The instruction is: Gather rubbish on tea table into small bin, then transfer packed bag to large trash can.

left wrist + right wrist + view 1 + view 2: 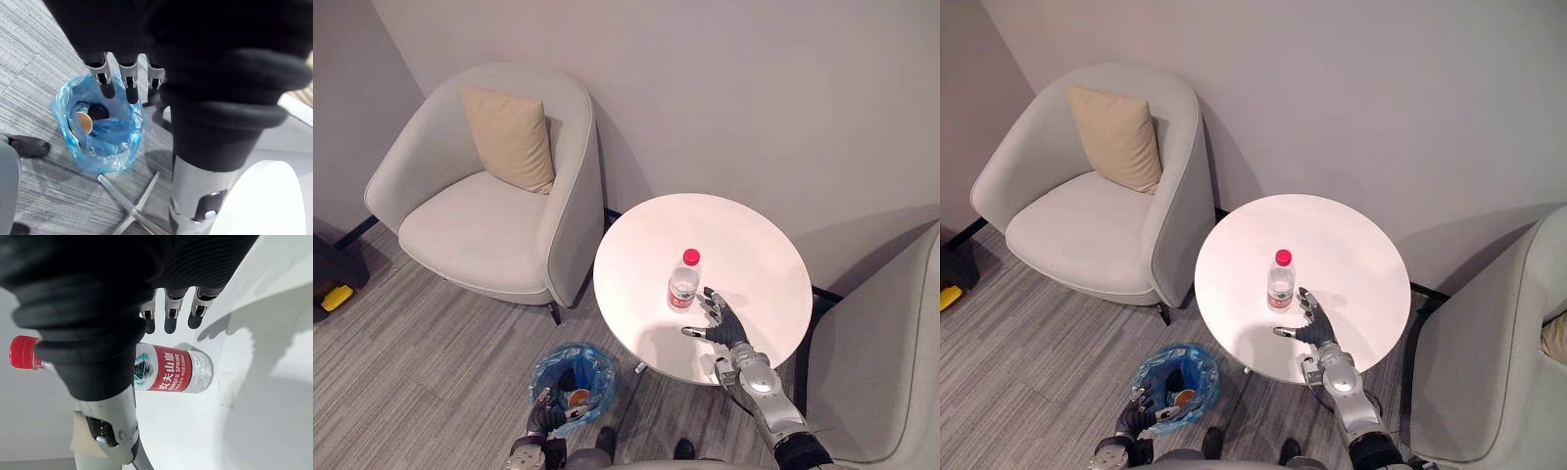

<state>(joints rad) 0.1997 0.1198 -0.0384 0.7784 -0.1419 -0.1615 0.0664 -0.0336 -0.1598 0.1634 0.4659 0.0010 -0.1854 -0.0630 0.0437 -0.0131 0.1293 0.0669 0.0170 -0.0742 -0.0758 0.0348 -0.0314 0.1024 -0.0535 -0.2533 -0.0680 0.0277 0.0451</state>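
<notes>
One red-capped bottle (pixel 683 282) stands upright on the round table (pixel 734 235), just beside my right hand (pixel 722 321), whose fingers are spread and hold nothing. My left hand (pixel 128 83), fingers relaxed, hangs near one blue-bagged bin (pixel 105 156).

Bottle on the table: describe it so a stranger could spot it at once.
Find the round white tea table beside the pale armchair with the beige cushion. Near its middle a clear plastic bottle stands upright, just beyond the open right hand. Its red cap and red label mark it out against the white top.
</notes>
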